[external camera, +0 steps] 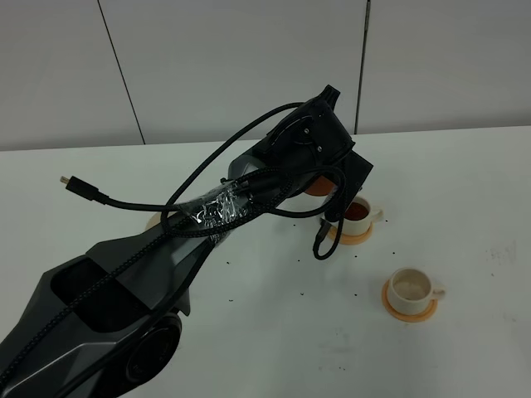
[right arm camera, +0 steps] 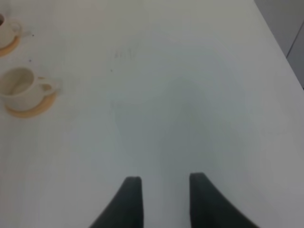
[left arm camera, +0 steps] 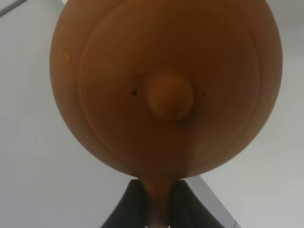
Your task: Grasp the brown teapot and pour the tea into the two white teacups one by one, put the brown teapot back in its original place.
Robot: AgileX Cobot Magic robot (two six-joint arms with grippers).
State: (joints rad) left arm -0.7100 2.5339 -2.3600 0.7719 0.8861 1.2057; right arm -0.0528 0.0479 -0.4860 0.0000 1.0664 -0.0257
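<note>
The brown teapot (left arm camera: 166,47) fills the left wrist view. It has a round, matte, orange-brown clay body, a wide lid (left arm camera: 109,61) set flush in it, and a rounded knob (left arm camera: 169,97) at the lid's centre with a tiny dark vent hole just beside it. Its thin handle (left arm camera: 159,202) passes between two dark fingers (left arm camera: 129,209) of the left end effector (left arm camera: 157,186), which is narrowed onto the handle and grips the pot.

In the high view only an orange sliver of the teapot (external camera: 318,186) shows, just right of the frame's centre. The rest is covered by the black wrist housing, so its tilt cannot be made out. The left arm (external camera: 124,290) stretches from the lower left corner up across the middle. A braided cable (external camera: 249,137) loops over the arm, bound to it with clear tape (external camera: 217,207), and its plug (external camera: 73,184) hangs free at the left.

Just lower right of the pot stands the filled cup (external camera: 369,217) on an orange coaster (external camera: 347,239), holding dark reddish tea (external camera: 357,211). The second cup (external camera: 411,287) sits on its own coaster (external camera: 411,313) toward the lower right, pale inside.

The right end effector (right arm camera: 164,190) hangs over the bare white desk (right arm camera: 190,95) with its fingers parted and nothing between them.
</note>
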